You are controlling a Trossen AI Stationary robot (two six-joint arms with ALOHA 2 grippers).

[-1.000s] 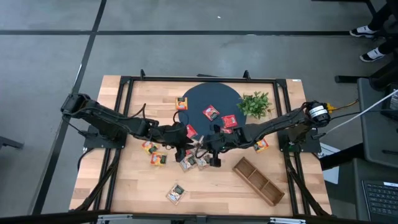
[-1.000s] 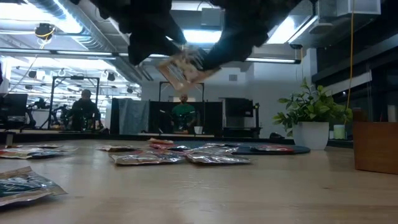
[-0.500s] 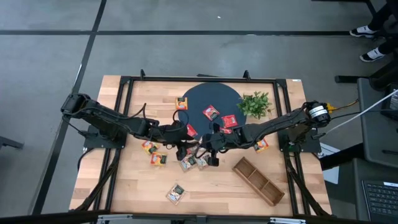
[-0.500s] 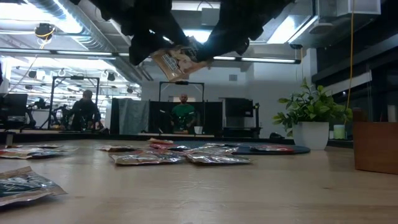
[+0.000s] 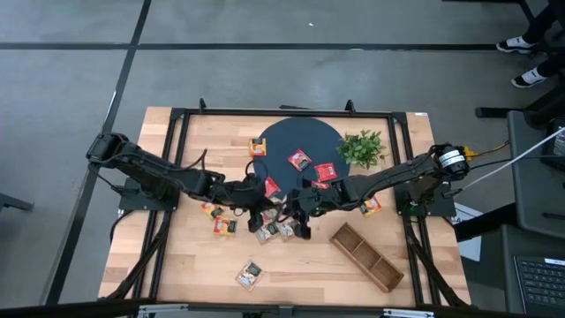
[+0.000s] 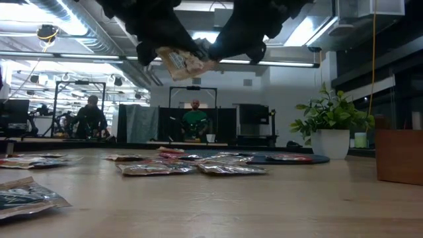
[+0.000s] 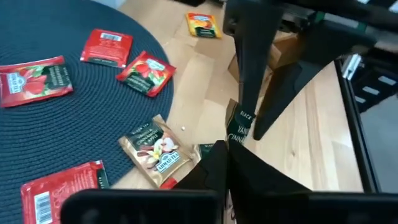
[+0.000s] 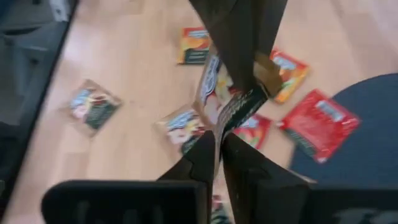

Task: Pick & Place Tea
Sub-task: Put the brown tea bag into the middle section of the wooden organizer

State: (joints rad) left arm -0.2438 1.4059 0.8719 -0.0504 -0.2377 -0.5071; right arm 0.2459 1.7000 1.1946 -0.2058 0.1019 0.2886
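One tea packet (image 6: 186,61), beige and dark with white lettering, hangs high above the table's middle between my two grippers. My left gripper (image 6: 162,51) comes at it from the left and is shut on its left end. My right gripper (image 6: 221,49) comes from the right, its fingers close together around the other end. Several more tea packets lie flat: red ones (image 5: 300,159) on the dark round mat (image 5: 300,137), others (image 5: 224,226) on the wood under the grippers, and one (image 5: 250,276) near the front edge. My left gripper pinches the packet's beige end (image 7: 235,134) between its two fingers, which slant down from the table's left. The packet stands edge-on to this view, lifted clear of the table. My right gripper's fingers (image 8: 205,152) have the packet's opposite edge (image 8: 219,127) between them, slanting down from the table's right. The gap is narrow; whether both pads still touch I cannot tell. The packet is clear of the table.
A long wooden three-compartment tray (image 5: 366,256) lies at the front right. A small green plant (image 5: 362,146) in a white pot stands at the far right beside the mat. People sit in the room beyond the table in the low view.
The packet hung slanting below my right gripper a second ago, with its left end free. It has since turned nearer to level and risen a little, and my left gripper has taken hold of that left end. Neither arm has travelled across the table.
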